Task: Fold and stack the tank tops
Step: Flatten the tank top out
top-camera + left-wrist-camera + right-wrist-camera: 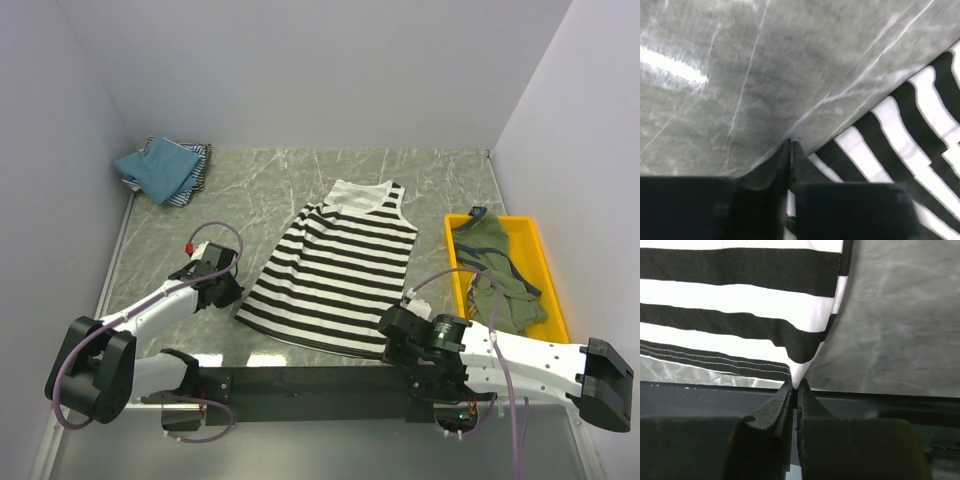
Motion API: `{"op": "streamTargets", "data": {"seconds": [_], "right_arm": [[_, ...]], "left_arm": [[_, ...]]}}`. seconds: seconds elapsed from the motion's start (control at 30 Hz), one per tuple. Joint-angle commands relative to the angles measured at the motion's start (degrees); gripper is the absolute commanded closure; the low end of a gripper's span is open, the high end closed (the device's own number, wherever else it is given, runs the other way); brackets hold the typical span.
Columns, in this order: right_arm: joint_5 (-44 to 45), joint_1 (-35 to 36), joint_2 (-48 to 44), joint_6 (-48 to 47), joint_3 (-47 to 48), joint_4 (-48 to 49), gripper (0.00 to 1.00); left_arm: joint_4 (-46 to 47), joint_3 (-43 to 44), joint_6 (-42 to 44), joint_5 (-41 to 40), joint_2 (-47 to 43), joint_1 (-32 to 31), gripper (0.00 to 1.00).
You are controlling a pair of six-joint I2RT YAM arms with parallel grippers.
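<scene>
Lying flat mid-table, the black-and-white striped top (pixel 340 265) has its neck at the far end and its hem near, w/ the cloth creased along its left side on the grey marbled table (pixel 260 180).

Right gripper (pixel 392 322) sits at the near right corner of the hem. From the right wrist cam its fingers are pressed together w/ a bit of white cloth pinched at the tips (pixel 795 385), so it's got that corner of the striped top (pixel 740 305).

Left gripper (pixel 230 292) is low at the near left corner of the hem. From the left wrist cam its fingers are squeezed tight, tips (pixel 791 145) down at the table (pixel 740 75), right beside the edge of the striped top (pixel 900 135). Can't tell whether any cloth is caught between them.

Far left corner: teal top (pixel 158 165) folded, lying on the fine-striped top (pixel 198 165), which pokes out at the right and near sides.

Right side: olive top (pixel 492 238) bunched up in the yellow tray (pixel 530 240), well apart from the far-left pile.
</scene>
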Motion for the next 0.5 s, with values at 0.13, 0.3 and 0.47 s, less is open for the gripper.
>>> {"op": "streamTargets", "data": {"seconds": [0.13, 0.3, 0.47], "right_arm": [[5.58, 0.30, -1.98, 0.19, 3.22, -9.34, 0.99], [6.73, -3.03, -6.19, -2.00, 3.92, -12.34, 0.99], [6.20, -6.64, -6.99, -4.81, 4.27, -12.34, 0.99]], "left_arm": [[-7.36, 3.20, 2.16, 2.65, -2.68, -1.24, 0.37], [-6.47, 1.70, 1.81, 6.27, -3.21, -5.71, 0.27], [-6.99, -0.67, -1.17, 8.73, -3.03, -8.45, 0.52]]}}
